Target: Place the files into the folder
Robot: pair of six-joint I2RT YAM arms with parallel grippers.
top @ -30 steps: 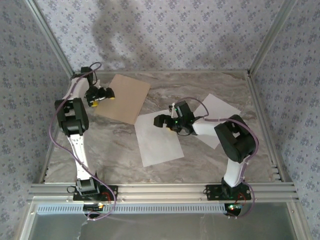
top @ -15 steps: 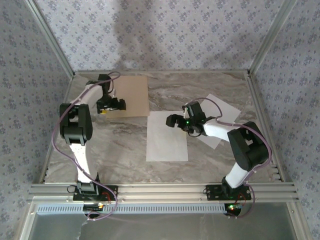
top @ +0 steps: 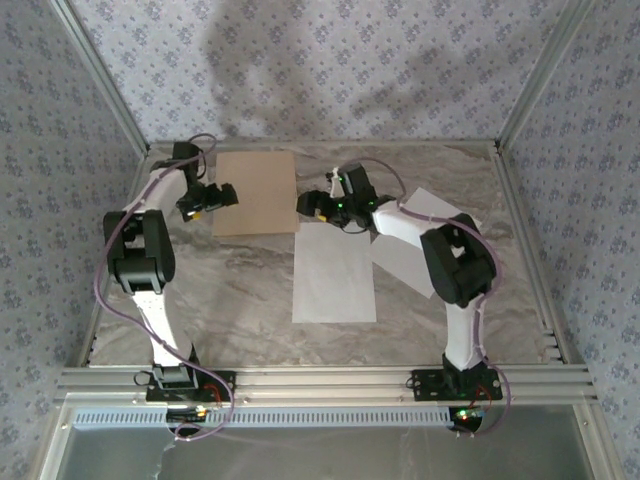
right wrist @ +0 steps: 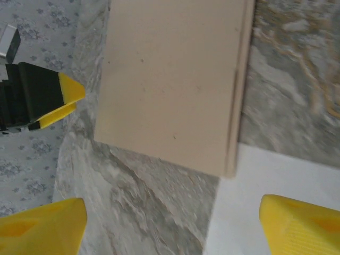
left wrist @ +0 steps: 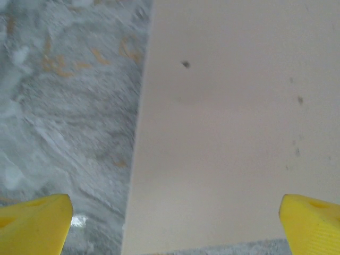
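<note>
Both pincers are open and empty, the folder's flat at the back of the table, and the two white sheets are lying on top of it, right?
No. In the top external view the near sheet and the right sheet lie on the table, nearer the arms than the folder, not on top of it. The rest holds.

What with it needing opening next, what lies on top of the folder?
Nothing lies on the folder: its tan cover is bare. The left end effector hangs open over its left edge. The folder is shut, so its inside is hidden.
</note>
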